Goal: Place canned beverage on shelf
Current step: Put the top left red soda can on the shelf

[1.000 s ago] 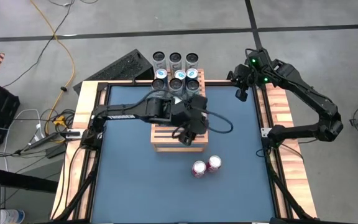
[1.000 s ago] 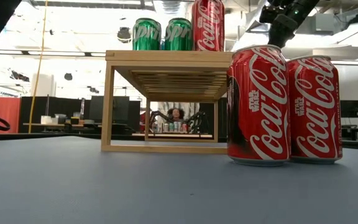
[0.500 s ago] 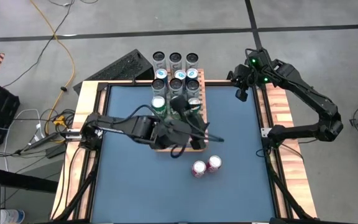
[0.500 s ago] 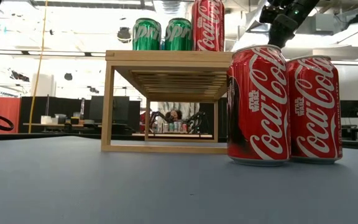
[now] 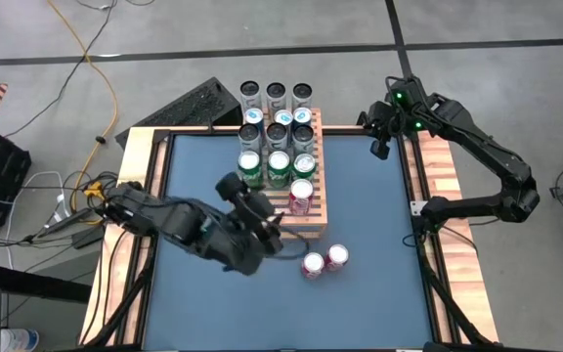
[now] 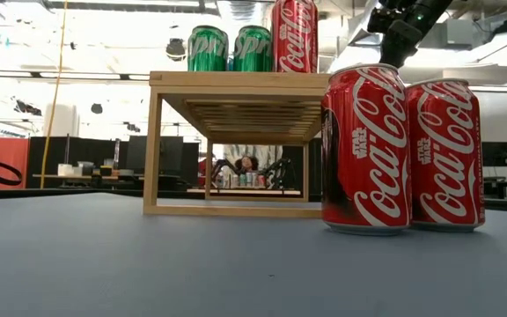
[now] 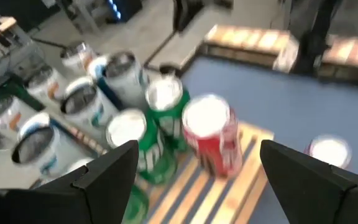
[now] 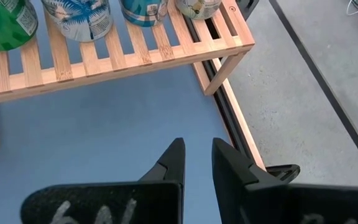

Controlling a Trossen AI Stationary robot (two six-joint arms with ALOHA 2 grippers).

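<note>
shelf (image 5: 306,220): slatted rack mid-table, already holding green cans plus a red can (image 5: 300,196)
left gripper (image 7: 194,180): spread, empty, beside the shelf
right gripper (image 8: 196,163): nearly pinched, empty, parked far corner
loose cans (image 5: 324,261): two touching, so grabbing one could topple its neighbour

the shelf (image 5: 306,217) slats nearest the left claw (image 5: 262,223) lie bare, while a red can (image 5: 300,196) and green cans (image 5: 278,166) block the rows beyond it.

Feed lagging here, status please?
Left tool open, empty, off shelf. Right tool parked, nearly shut. Red can on shelf; two red cans waiting.
</note>
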